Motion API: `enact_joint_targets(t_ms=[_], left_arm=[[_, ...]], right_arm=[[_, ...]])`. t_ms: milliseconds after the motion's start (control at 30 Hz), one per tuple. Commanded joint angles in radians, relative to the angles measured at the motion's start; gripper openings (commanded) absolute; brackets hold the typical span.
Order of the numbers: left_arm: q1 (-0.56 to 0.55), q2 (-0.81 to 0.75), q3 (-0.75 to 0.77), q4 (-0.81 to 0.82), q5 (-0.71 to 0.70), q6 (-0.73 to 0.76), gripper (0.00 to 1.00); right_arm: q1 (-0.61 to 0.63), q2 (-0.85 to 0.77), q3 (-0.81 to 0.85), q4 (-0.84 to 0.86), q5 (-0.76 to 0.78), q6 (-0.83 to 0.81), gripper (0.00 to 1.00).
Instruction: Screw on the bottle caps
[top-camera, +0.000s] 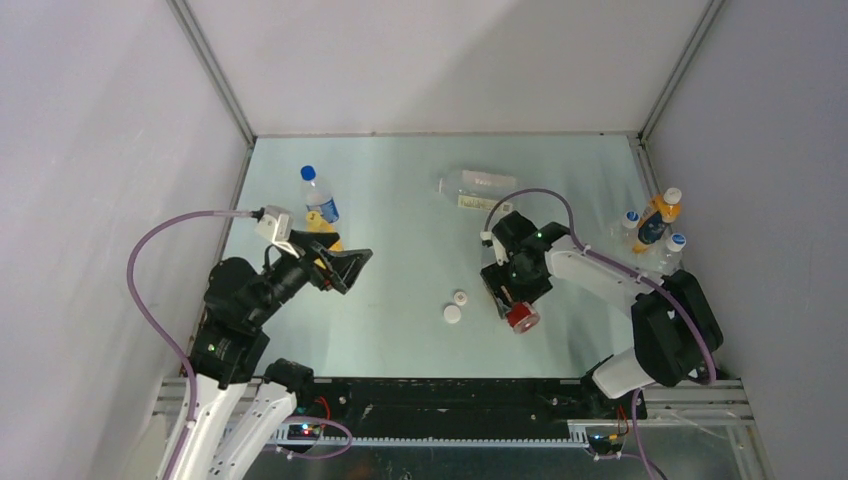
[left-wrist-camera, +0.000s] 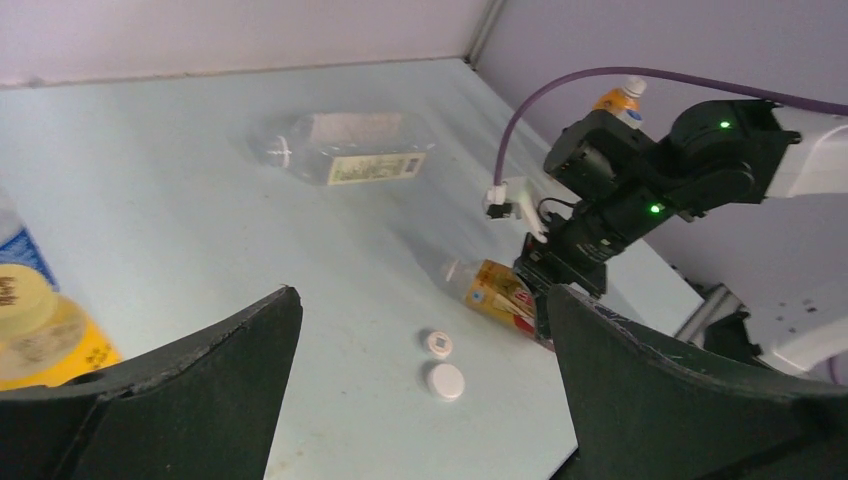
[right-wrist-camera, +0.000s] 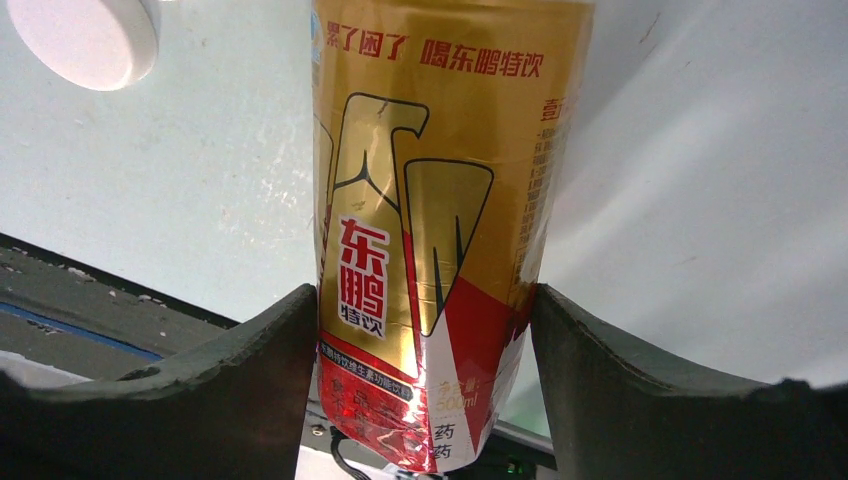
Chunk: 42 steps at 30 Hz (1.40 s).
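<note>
Pale table (top-camera: 400, 200): red-gold bottle (right-wrist-camera: 440, 200) gripped inside right claw (right-wrist-camera: 422, 305).

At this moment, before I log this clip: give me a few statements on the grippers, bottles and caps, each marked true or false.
1. The right gripper is closed on the red-and-gold-labelled bottle. True.
2. The left gripper holds a white cap. False: it is open and empty.
3. The two white caps lie close together on the table, not on any bottle. True.
4. The wide clear bottle stands upright. False: it lies on its side towards the far end of the table.
</note>
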Motion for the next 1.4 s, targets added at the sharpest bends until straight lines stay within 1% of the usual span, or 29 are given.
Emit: enact_joint_targets(t_ms=[0, 100, 133, 167, 267, 300, 433, 533, 733, 867, 1067, 1233, 1367], left_arm=[[-0.005, -0.004, -0.039, 0.095, 0.076, -0.089, 1.00], [-0.005, -0.047, -0.092, 0.181, 0.030, -0.213, 1.00], [-0.005, -0.058, -0.123, 0.205, 0.011, -0.233, 1.00], [-0.005, -0.079, -0.139, 0.243, 0.001, -0.271, 1.00], [-0.006, -0.089, -0.166, 0.273, -0.017, -0.312, 1.00], [-0.005, -0.072, -0.160, 0.258, -0.014, -0.309, 1.00], [-0.005, 0.016, -0.100, 0.187, 0.025, -0.272, 1.00], [-0.005, 0.071, -0.045, 0.104, 0.027, -0.235, 1.00], [-0.015, 0.181, 0.007, 0.053, 0.049, -0.225, 1.00], [-0.045, 0.227, 0.022, 0.038, 0.059, -0.214, 1.00], [-0.111, 0.275, 0.045, -0.001, -0.017, -0.155, 1.00], [-0.138, 0.301, 0.056, -0.012, -0.030, -0.134, 1.00], [-0.158, 0.309, 0.055, -0.014, -0.045, -0.127, 1.00]], right_arm=[[0.013, -0.060, -0.028, 0.057, -0.041, 0.070, 0.52], [0.015, -0.063, -0.054, 0.078, -0.061, 0.091, 0.54], [0.015, -0.061, -0.058, 0.081, -0.065, 0.100, 0.55], [0.016, -0.061, -0.067, 0.090, -0.072, 0.105, 0.58], [0.015, -0.072, -0.087, 0.104, -0.080, 0.126, 0.64], [0.015, -0.074, -0.092, 0.109, -0.082, 0.128, 0.69], [0.010, -0.067, -0.083, 0.122, -0.113, 0.140, 0.80], [0.005, -0.045, -0.050, 0.114, -0.098, 0.154, 0.84], [0.001, -0.013, 0.040, 0.116, -0.043, 0.196, 0.91], [0.004, 0.009, 0.101, 0.118, -0.006, 0.203, 0.92], [0.012, 0.105, 0.218, 0.069, 0.037, 0.145, 0.92], [0.015, 0.158, 0.253, 0.077, -0.027, 0.140, 0.92], [0.035, 0.201, 0.280, 0.082, -0.044, 0.143, 0.92]])
